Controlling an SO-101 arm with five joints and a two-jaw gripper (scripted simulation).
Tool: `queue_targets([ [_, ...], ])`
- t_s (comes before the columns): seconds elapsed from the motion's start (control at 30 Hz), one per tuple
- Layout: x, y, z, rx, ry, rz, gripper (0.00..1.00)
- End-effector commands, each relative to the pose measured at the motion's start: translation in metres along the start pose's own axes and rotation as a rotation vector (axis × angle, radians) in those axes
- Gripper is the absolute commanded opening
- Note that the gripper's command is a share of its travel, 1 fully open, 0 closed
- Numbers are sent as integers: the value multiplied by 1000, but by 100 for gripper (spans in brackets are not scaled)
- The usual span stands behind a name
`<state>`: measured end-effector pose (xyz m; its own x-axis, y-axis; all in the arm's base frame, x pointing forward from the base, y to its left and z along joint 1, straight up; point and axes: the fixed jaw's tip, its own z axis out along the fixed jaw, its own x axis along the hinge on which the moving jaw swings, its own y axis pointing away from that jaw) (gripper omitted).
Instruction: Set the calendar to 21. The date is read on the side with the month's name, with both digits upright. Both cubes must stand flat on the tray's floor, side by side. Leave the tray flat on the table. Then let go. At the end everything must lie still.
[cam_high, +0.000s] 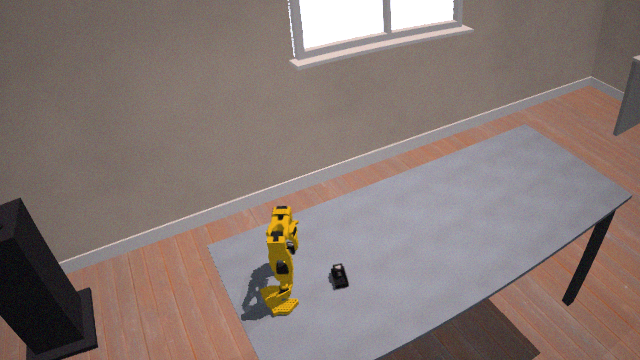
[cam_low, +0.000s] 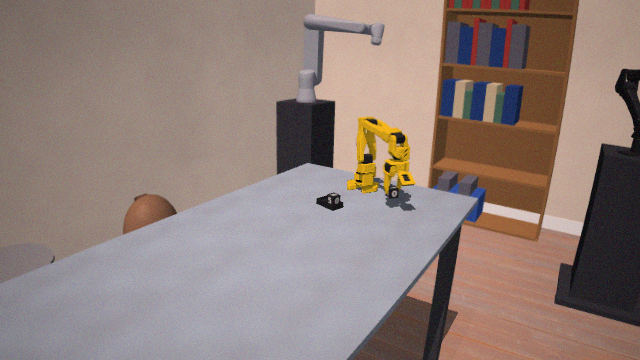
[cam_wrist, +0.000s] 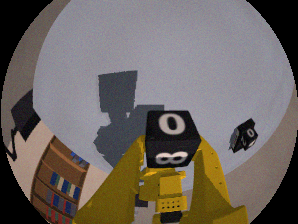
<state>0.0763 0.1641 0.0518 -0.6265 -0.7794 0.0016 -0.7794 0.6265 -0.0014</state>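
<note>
My gripper (cam_low: 394, 190) (cam_wrist: 171, 141) is shut on a black cube, one jaw on each side. This held cube (cam_low: 393, 193) (cam_wrist: 172, 131) shows a white 0 on one face and an 8 lying sideways on another in the wrist view. It hangs off the table, above the arm's shadow. The small black tray (cam_high: 342, 284) (cam_low: 322, 201) stands apart on the table. A second black cube (cam_high: 338, 270) (cam_low: 334, 199) (cam_wrist: 248, 138) sits in the tray, towards one end, with pale digits too small to read surely. The tray's month name cannot be read.
The grey table (cam_high: 425, 215) (cam_low: 225, 260) bears the arm's yellow base (cam_high: 281, 304) (cam_low: 365, 184) near one end, with the tray a short way off. The table's edge (cam_low: 462, 220) lies beyond the held cube in the exterior view. A bookcase (cam_low: 495, 170) stands behind.
</note>
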Motion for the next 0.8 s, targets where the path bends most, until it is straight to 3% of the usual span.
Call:
queue_targets([
  [0.0,-4,2,-6,-12,-50,3,0],
  [0.77,-4,2,1,-12,-50,3,0],
])
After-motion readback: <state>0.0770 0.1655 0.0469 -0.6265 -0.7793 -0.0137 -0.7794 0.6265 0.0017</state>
